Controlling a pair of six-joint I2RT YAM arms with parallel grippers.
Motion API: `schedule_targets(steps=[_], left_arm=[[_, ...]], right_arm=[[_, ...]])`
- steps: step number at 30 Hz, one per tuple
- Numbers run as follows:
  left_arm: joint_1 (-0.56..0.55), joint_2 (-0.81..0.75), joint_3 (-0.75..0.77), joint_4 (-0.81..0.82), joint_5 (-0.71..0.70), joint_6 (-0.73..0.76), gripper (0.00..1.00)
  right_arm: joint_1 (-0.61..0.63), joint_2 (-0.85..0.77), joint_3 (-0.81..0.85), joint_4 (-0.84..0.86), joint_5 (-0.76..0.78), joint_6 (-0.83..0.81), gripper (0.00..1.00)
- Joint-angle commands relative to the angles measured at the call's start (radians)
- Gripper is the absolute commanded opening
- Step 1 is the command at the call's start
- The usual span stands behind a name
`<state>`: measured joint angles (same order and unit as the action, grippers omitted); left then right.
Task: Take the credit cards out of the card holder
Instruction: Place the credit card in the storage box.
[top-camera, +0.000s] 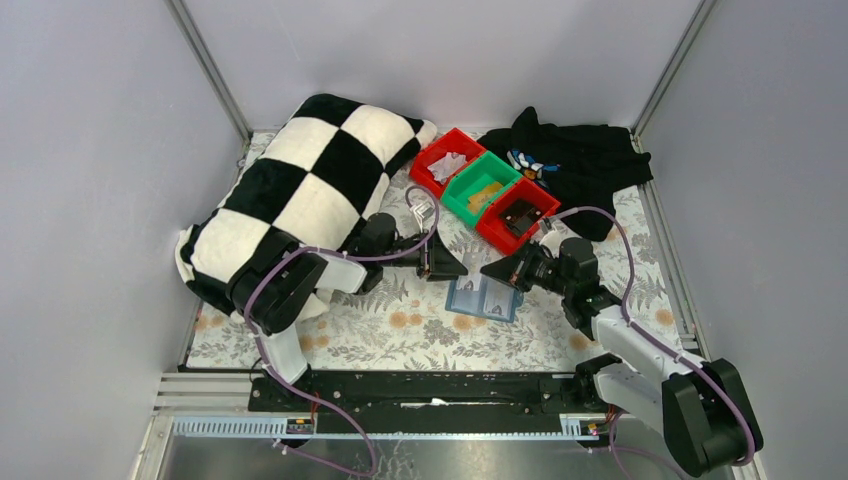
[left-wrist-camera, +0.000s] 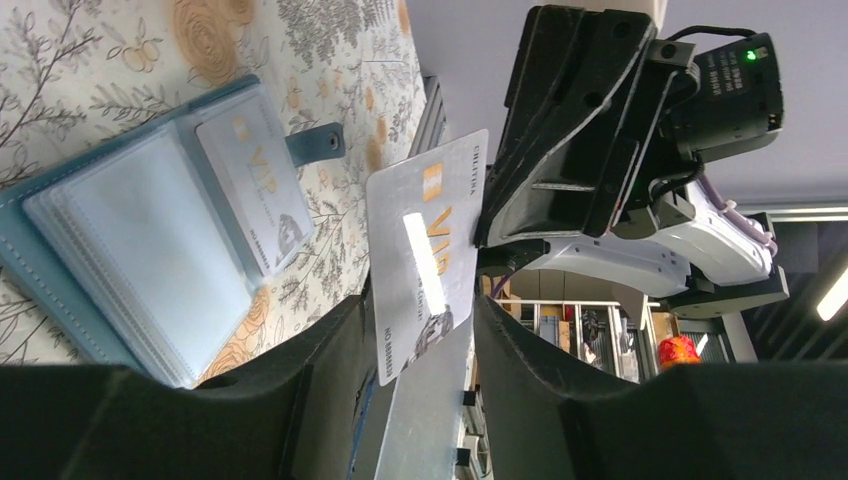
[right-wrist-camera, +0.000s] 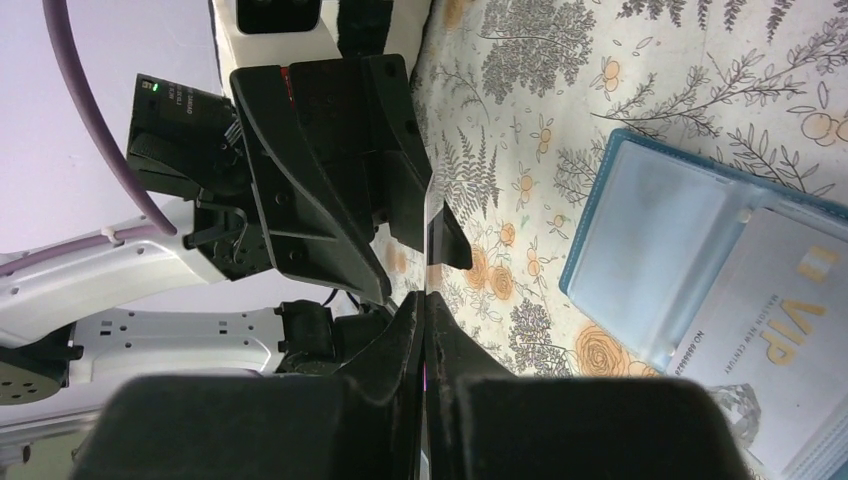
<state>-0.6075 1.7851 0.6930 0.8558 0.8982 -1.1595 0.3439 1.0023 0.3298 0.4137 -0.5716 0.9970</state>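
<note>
The teal card holder (top-camera: 483, 298) lies open on the flowered cloth, its pale pockets facing up (left-wrist-camera: 120, 240) (right-wrist-camera: 640, 240). One silver credit card (left-wrist-camera: 255, 190) (right-wrist-camera: 780, 340) rests on its right panel. A second credit card (left-wrist-camera: 425, 250) hangs in the air just above and left of the holder, between both arms. My right gripper (right-wrist-camera: 428, 300) (top-camera: 492, 272) is shut on its far end, and the card shows edge-on there. My left gripper (left-wrist-camera: 420, 300) (top-camera: 455, 268) has its jaws half apart, with the card's near end between them but not yet gripped.
A black-and-white checked pillow (top-camera: 300, 190) fills the back left. Behind the grippers stand a red bin (top-camera: 447, 160), a green bin (top-camera: 482, 188) and a second red bin (top-camera: 517, 213). A black cloth (top-camera: 580, 160) lies at the back right.
</note>
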Motion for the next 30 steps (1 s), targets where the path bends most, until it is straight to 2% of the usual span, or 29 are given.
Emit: schedule_targets(steps=[1, 3, 9, 11, 12, 14, 16, 17, 18, 19, 22, 26, 30], left_arm=[[0.005, 0.002, 0.001, 0.165, 0.034, -0.056, 0.44], [0.005, 0.003, 0.004, 0.166, 0.033, -0.058, 0.36], [0.006, 0.009, 0.017, 0.148, 0.022, -0.053, 0.01], [0.013, 0.006, 0.036, 0.11, 0.036, -0.033, 0.0], [0.022, -0.001, 0.053, 0.072, 0.046, -0.008, 0.0], [0.051, -0.022, 0.11, -0.089, 0.066, 0.094, 0.0], [0.081, -0.047, 0.231, -0.439, 0.043, 0.302, 0.0], [0.089, -0.052, 0.325, -0.651, -0.005, 0.449, 0.0], [0.094, -0.045, 0.423, -0.873, -0.076, 0.584, 0.0], [0.1, -0.031, 0.529, -1.029, -0.152, 0.683, 0.0], [0.132, 0.046, 0.786, -1.281, -0.245, 0.854, 0.0], [0.183, 0.21, 1.108, -1.42, -0.319, 1.029, 0.0], [0.21, 0.359, 1.339, -1.43, -0.331, 1.144, 0.0]], right_arm=[[0.001, 0.014, -0.001, 0.082, -0.039, 0.016, 0.0], [0.001, 0.023, -0.008, 0.091, -0.04, 0.019, 0.0], [0.001, 0.039, -0.012, 0.112, -0.054, 0.023, 0.0], [0.001, 0.043, -0.005, 0.102, -0.054, 0.018, 0.0], [0.001, 0.045, 0.001, 0.073, -0.052, 0.011, 0.06], [0.001, 0.032, 0.021, 0.003, -0.031, -0.022, 0.44], [0.001, -0.002, 0.043, -0.097, 0.026, -0.072, 0.7], [0.0, -0.025, 0.057, -0.158, 0.062, -0.101, 0.77], [0.001, -0.044, 0.074, -0.216, 0.098, -0.131, 0.81], [0.001, -0.062, 0.091, -0.27, 0.147, -0.16, 0.86], [0.0, -0.095, 0.131, -0.384, 0.228, -0.22, 0.91], [0.001, -0.106, 0.164, -0.471, 0.266, -0.252, 0.93], [0.0, -0.11, 0.163, -0.487, 0.264, -0.25, 0.94]])
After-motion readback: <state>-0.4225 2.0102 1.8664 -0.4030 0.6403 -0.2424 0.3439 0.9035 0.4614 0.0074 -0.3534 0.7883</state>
